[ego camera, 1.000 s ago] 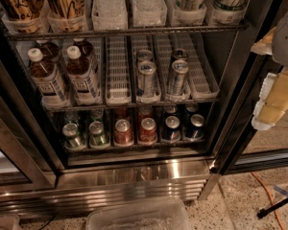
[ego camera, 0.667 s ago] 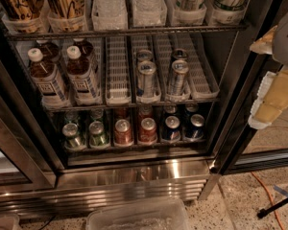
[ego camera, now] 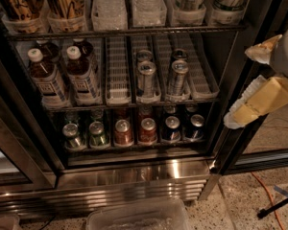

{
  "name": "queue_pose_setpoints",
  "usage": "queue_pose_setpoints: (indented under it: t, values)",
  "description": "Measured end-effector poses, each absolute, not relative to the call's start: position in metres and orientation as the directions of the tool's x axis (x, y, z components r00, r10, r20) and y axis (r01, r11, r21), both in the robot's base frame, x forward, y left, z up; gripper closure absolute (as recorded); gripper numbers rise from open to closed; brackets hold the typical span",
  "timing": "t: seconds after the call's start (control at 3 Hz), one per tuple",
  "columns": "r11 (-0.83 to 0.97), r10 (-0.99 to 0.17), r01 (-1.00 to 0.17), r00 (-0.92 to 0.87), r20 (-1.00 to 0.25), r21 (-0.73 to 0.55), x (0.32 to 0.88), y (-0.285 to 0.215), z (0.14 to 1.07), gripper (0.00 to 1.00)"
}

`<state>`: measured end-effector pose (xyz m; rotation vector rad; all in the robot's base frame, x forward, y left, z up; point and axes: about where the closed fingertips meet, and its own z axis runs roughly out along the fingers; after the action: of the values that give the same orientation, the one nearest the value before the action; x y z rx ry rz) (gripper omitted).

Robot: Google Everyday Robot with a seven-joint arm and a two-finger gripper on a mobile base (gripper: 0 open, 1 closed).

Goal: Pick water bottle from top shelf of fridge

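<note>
The fridge (ego camera: 134, 178) stands open in front of me, with a black frame and a shiny steel base. The top shelf (ego camera: 125, 33) runs across the top of the view. Two water bottles (ego camera: 109, 6) stand side by side on it in clear lane trays, with only their ribbed lower parts in view. Tall printed cans (ego camera: 62, 4) stand left of them and more to the right. My gripper (ego camera: 240, 86) is at the right, outside the fridge beside its right frame, below the top shelf's level. It is open and empty.
Brown tea bottles (ego camera: 48, 78) and slim silver cans (ego camera: 146, 75) fill the middle rack. Short green, red and blue cans (ego camera: 122, 131) fill the lower rack. A clear plastic bin (ego camera: 139, 217) and an orange cable (ego camera: 269, 195) lie on the floor.
</note>
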<state>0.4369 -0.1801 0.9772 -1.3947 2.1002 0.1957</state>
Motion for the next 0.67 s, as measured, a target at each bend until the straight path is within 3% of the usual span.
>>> queue_pose_setpoints:
  t: [0.67]
  values:
    - [0.607, -0.524, -0.783, -0.267, -0.809, -0.135, 0.43, -0.134, 0.972, 0.0]
